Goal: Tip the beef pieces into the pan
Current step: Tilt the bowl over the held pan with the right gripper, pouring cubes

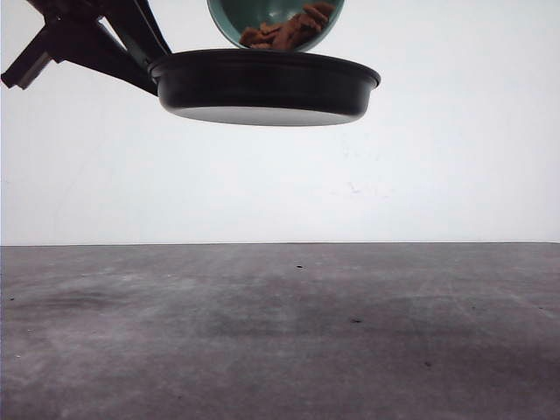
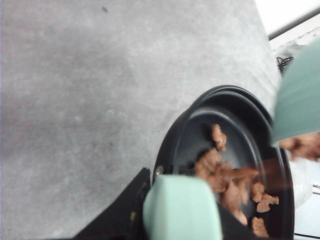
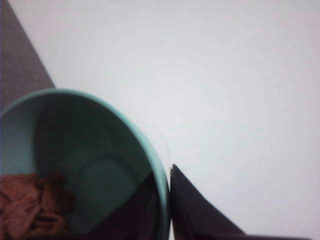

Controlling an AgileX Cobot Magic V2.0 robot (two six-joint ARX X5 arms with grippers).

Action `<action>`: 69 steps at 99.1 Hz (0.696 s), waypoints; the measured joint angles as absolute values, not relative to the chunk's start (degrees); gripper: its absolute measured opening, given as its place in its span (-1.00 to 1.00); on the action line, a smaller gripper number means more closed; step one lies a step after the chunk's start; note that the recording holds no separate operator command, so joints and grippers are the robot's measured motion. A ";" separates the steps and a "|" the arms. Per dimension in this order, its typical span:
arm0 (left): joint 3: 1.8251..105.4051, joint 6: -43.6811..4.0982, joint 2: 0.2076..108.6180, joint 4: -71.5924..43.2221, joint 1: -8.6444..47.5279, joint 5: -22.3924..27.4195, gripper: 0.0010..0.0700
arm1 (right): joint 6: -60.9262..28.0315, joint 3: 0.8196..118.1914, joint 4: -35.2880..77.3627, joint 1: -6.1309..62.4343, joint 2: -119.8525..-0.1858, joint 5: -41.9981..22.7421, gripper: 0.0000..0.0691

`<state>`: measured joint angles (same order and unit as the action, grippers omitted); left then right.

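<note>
Above grey table [image 1: 280, 332], level pan [image 1: 262, 83] clamped by left fingers [image 1: 131, 52], handle leftward; right fingers [image 3: 167, 210] pinching tipped bowl [image 3: 100, 160]

A teal bowl [image 3: 125, 135] is tilted, its rim pinched between the right fingers [image 3: 200, 215] — one dark finger inside the wall, one outside. Its inner wall is smooth and shaded. In the front view the bowl [image 1: 229, 19] hangs high, cut by the frame's edge; in the left wrist view its pale green outer wall [image 2: 300, 95] is blurred.

The grey table [image 1: 280, 332], mottled with a few dark specks, spreads out ahead of the left fingers [image 2: 120, 215]. Well beyond those fingers, past the table's edge, a thin black cable [image 2: 285, 61] lies on a white strip. A plain white wall [image 1: 280, 175] stands behind the table.
</note>
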<state>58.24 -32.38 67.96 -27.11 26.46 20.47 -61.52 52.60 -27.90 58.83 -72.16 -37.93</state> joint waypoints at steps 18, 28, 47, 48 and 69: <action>58.24 -32.38 67.96 -27.20 26.37 20.51 -0.88 | -66.74 52.62 -35.51 59.33 -72.05 -36.95 -0.96; 58.24 -32.40 67.99 -27.24 26.37 20.56 -0.88 | -67.42 52.64 -32.36 58.67 -72.20 -35.99 -0.96; 58.24 -32.40 67.99 -27.24 26.35 21.04 -0.88 | -68.05 52.62 -36.27 58.63 -72.82 -35.97 -0.96; 58.24 -32.40 67.99 -27.24 26.35 21.02 -0.88 | -68.16 52.60 -36.40 58.67 -72.77 -35.97 -0.96; 58.24 -32.42 67.99 -27.20 26.37 20.97 -0.88 | -68.47 52.62 -37.26 59.53 -72.69 -35.68 -0.96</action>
